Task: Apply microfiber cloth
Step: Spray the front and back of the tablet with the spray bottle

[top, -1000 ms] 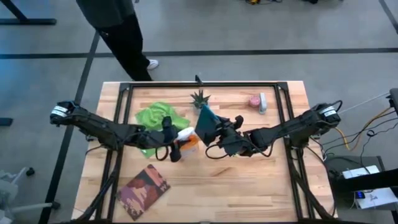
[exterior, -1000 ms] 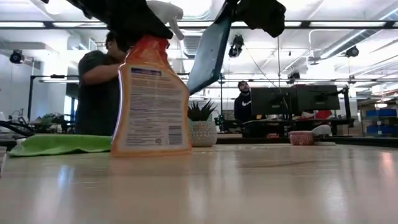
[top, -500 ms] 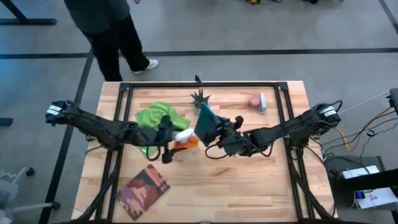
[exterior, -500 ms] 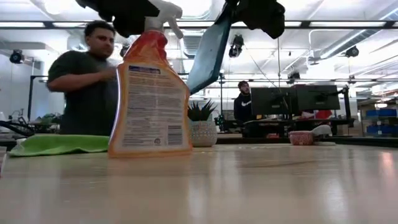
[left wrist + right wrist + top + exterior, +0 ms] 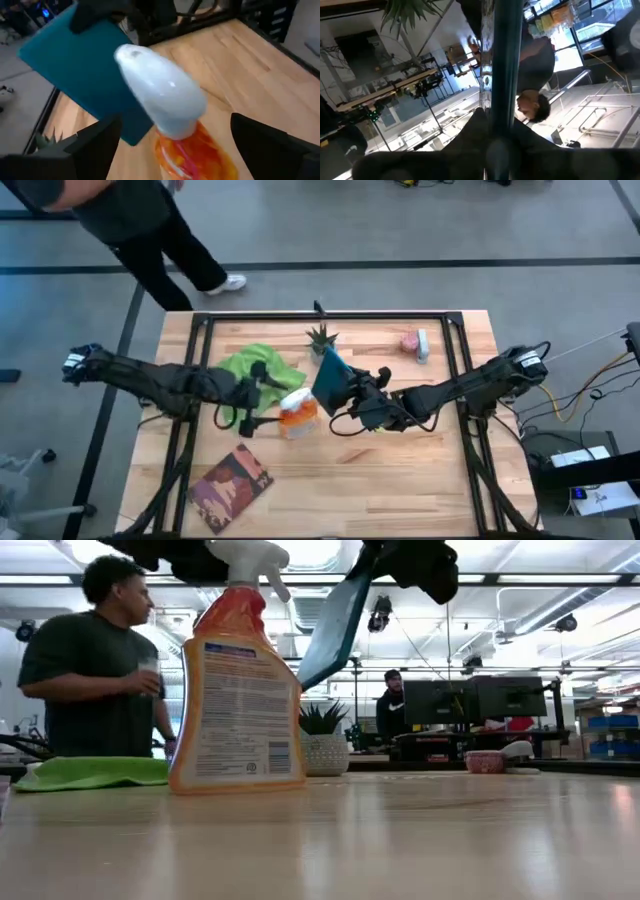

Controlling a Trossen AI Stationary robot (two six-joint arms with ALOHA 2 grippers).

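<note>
The lime-green microfiber cloth [image 5: 256, 366] lies crumpled on the table's far left part, also seen in the low view [image 5: 90, 772]; no gripper touches it. My left gripper [image 5: 256, 398] stands open just left of the upright orange spray bottle [image 5: 298, 413], whose white head [image 5: 162, 97] shows beyond the spread fingers. At the table's middle my right gripper [image 5: 354, 387] is shut on the dark teal tablet [image 5: 329, 378], which hangs tilted in the air [image 5: 335, 625]. My right gripper pinches the tablet between its two fingers, at the edge [image 5: 501, 107] nearest the table's right side. The fingers come about level from the table's right. The tablet is lifted clear of the table, steeply tilted, its face toward the spray bottle.
A small potted plant [image 5: 320, 338] stands by the far edge, a pink object with a white one [image 5: 414, 343] at far right. A patterned book [image 5: 232, 481] lies near left. A person [image 5: 95, 670] stands beyond the far left corner.
My left gripper has drawn back from the spray bottle toward the table's left edge, leaving the bottle standing on the table. My right gripper has kept the tablet still. The person beyond the far edge has walked to the left.
</note>
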